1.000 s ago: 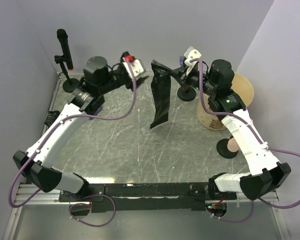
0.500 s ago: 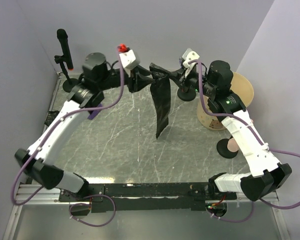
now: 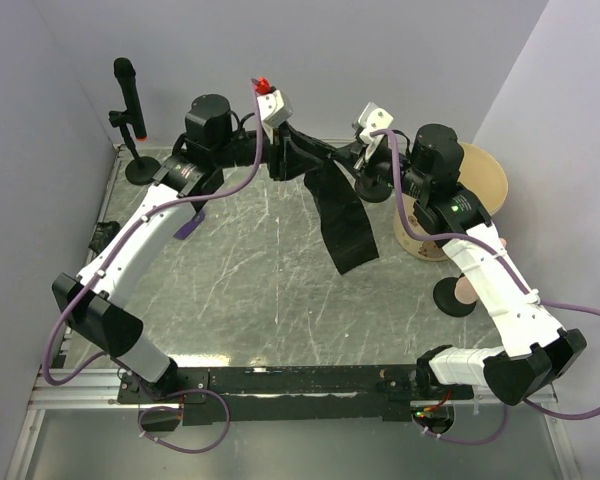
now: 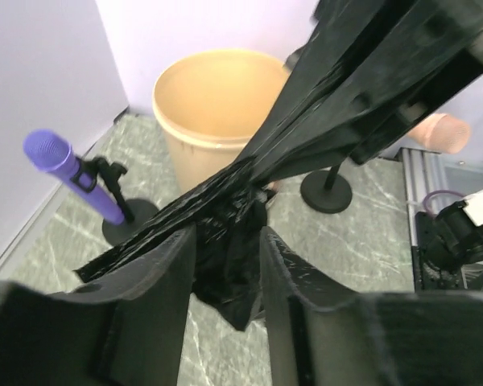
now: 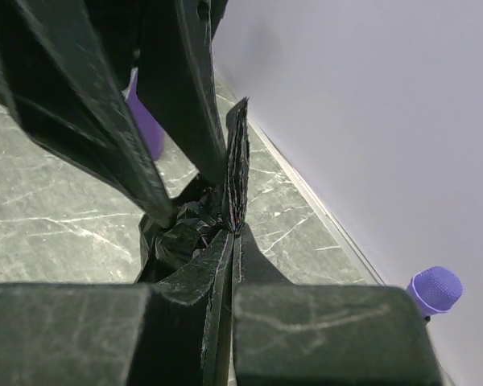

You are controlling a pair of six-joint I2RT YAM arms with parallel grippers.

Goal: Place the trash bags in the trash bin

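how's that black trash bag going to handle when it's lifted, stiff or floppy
Probably very floppy: the trash bag hangs limp and twisted between the left gripper and right gripper. Likely light, being thin film. Its glossy surface may slip in a pinch.

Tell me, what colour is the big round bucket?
Tan, a light orange-beige. The trash bin shows best in the left wrist view.

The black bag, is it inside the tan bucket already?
No, the black bag hangs over the table, outside the tan bucket.
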